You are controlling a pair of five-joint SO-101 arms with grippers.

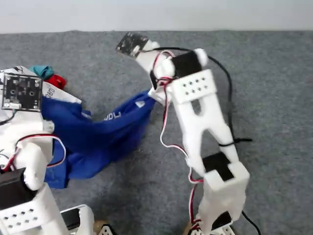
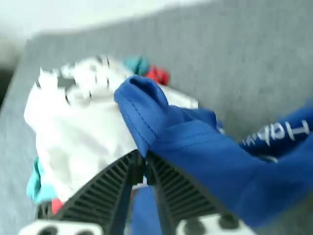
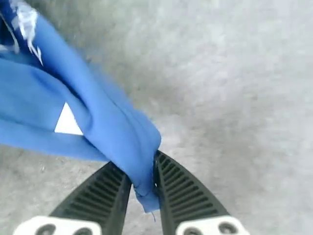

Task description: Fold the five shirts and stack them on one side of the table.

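A blue shirt [image 1: 105, 134] with white lettering stretches across the grey table between both arms. My left gripper [image 2: 145, 165] is shut on one bunched edge of the blue shirt [image 2: 195, 147], close to the pile at the table's left side. My right gripper [image 3: 143, 178] is shut on another edge of the blue shirt [image 3: 88, 117], lifted a little above the carpet-like surface. In the high view the right gripper [image 1: 155, 90] sits near the table's middle. A white shirt [image 2: 83, 127] lies on the pile with teal [image 1: 41, 71] and red [image 1: 56, 81] cloth under it.
The grey table surface [image 1: 264, 88] extends wide to the right of the right arm. The left arm's white body [image 1: 24, 161] covers part of the pile. The table's far edge meets a pale wall [image 1: 156, 14].
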